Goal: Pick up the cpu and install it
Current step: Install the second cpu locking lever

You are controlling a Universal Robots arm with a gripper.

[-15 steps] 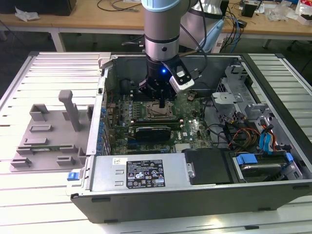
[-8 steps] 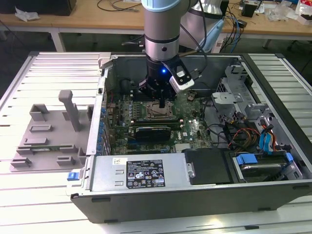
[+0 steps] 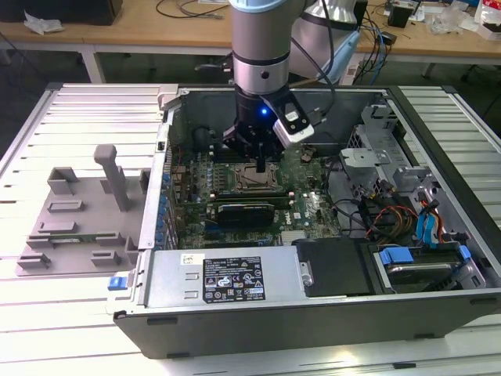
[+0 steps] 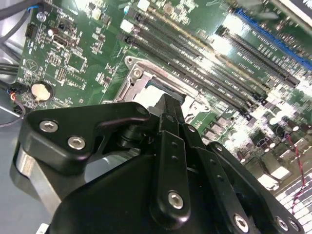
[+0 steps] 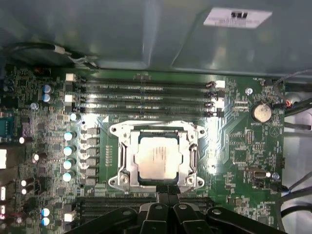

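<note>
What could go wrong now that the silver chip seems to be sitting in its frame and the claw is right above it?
The cpu looks seated in the socket frame, with the gripper at its edge. If the gripper dragged sideways, it might shift the chip and harm the socket. The memory slots and capacitors crowd close, so a stray move could knock them. The first wrist view cannot confirm the chip lies flat.
</note>
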